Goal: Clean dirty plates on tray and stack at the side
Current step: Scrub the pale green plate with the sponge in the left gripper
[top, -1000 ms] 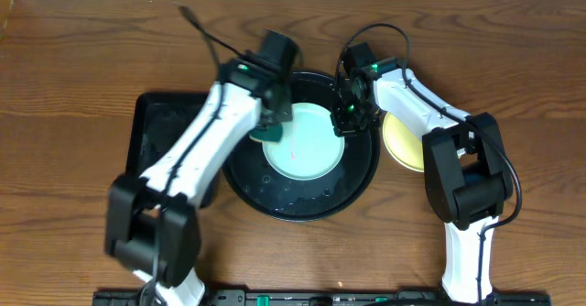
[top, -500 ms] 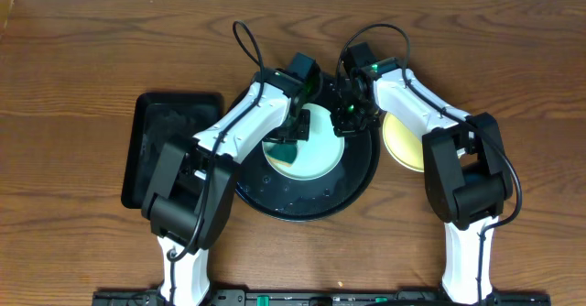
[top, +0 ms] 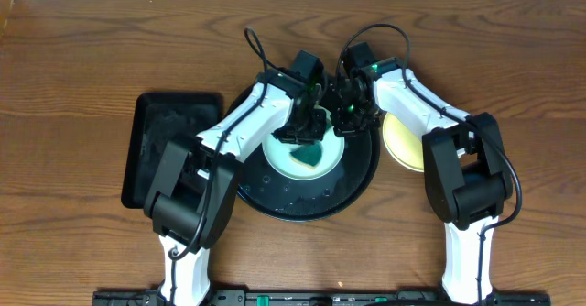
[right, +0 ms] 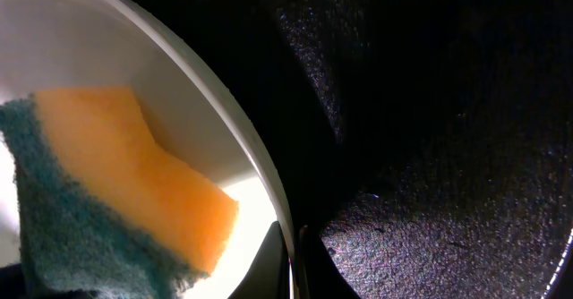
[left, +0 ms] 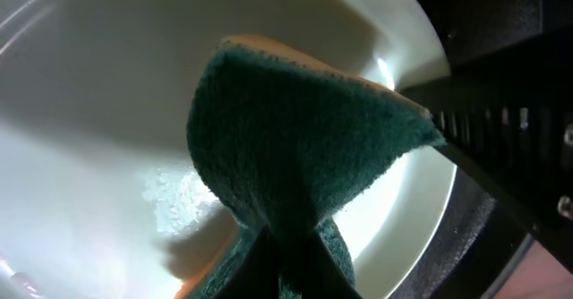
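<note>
A pale mint-blue plate (top: pixel 282 159) lies on the round black tray (top: pixel 275 205). My left gripper (top: pixel 307 134) is shut on a green and orange sponge (top: pixel 309 150) and presses it onto the plate's middle. In the left wrist view the sponge (left: pixel 295 138) is pinched in the jaws (left: pixel 291 272) over the plate (left: pixel 107 111). My right gripper (top: pixel 346 115) is shut on the plate's far right rim. The right wrist view shows the rim (right: pixel 224 129) between the fingers (right: pixel 294 263), with the sponge (right: pixel 125 174) beyond. A pale yellow plate (top: pixel 401 146) lies on the table right of the tray. No second mint plate shows.
A rectangular black tray (top: pixel 169 150) lies on the wooden table left of the round tray, with the left arm reaching over its right side. The right arm partly covers the yellow plate. The round tray's dark floor (right: pixel 430 156) fills the right part of the right wrist view.
My left gripper has carried the sponge from the plate's left edge rightward to its middle. The right gripper has stayed on the rim.
</note>
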You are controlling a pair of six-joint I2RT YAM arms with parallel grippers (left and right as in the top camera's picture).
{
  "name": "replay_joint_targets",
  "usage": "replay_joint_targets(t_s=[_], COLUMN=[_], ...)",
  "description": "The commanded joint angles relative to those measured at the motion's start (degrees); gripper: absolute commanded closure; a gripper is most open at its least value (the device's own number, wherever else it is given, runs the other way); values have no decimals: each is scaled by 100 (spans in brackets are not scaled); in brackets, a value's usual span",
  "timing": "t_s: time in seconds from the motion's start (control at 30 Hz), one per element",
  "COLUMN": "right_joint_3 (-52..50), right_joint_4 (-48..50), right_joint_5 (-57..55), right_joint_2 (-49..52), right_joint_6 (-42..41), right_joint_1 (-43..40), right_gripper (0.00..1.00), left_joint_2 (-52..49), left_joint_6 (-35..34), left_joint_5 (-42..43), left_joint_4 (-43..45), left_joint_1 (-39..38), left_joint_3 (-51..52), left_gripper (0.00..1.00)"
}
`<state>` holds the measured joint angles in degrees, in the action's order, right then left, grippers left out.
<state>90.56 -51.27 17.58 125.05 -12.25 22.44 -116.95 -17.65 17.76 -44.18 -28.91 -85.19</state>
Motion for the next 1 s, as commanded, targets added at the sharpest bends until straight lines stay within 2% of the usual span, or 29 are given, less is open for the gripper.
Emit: replay_joint_targets(t_s=[0.0, 0.17, 0.27, 0.43, 0.5, 0.57, 0.73, 0.8, 0.87, 0.97], right_joint_3=[-173, -173, -173, -173, -173, -173, -173, -173, -173, -173], right_joint_4=[22, 22, 24, 28, 28, 26, 28, 26, 26, 26], right_joint_5=[114, 111, 111, 114, 114, 111, 114, 111, 114, 114], right_joint_2=[133, 133, 133, 133, 133, 133, 133, 133, 133, 133], right_joint_6=[-101, -101, -101, -101, -101, -101, -101, -101, -101, -101], right_joint_1=[179, 179, 179, 179, 179, 179, 179, 179, 179, 179], right_gripper=[99, 99, 99, 99, 99, 99, 99, 99, 99, 99], left_joint_2=[-98, -96, -96, -96, -96, -96, -96, -96, -96, -96], left_joint_6=[-330, -1552, -1742, -1757, -1613, -1233, 107, 284, 282, 256], left_joint_5=[-752, -2861, -3366, -3449, -3217, -2601, -238, 474, 807, 839], left_joint_4=[-39, -472, -723, -894, -883, -798, -431, -306, -188, -37], left_joint_1=[-4, -4, -4, -13, -20, -17, -20, -22, -22, -22], left_joint_3=[26, 24, 20, 20, 20, 20, 20, 20, 20, 20], left_gripper=[92, 93, 93, 92, 93, 93, 92, 93, 93, 93])
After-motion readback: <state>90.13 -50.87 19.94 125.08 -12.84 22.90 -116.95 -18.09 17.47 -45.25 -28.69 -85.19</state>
